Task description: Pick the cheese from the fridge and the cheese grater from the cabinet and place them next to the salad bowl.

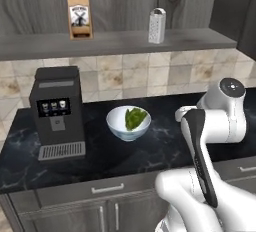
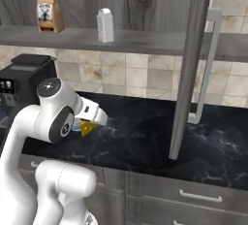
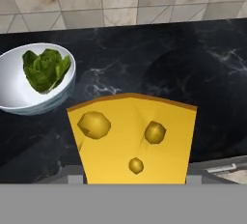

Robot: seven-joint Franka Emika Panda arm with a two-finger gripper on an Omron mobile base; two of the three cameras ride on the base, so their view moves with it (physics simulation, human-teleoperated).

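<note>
A yellow-orange cheese wedge with round holes fills the front of the hand view, and my gripper is shut on it, low over the black counter. From the right base view the cheese peeks out under the white hand. The salad bowl, white with green leaves, stands on the counter left of the hand; in the hand view the bowl lies at upper left, apart from the cheese. The cheese grater stands upright on the cabinet shelf; the right base view also shows the grater.
A brown paper bag stands on the same shelf, left of the grater. A black coffee machine occupies the counter's left end. An open cabinet door with a metal handle juts out to the right. Drawers run below the counter.
</note>
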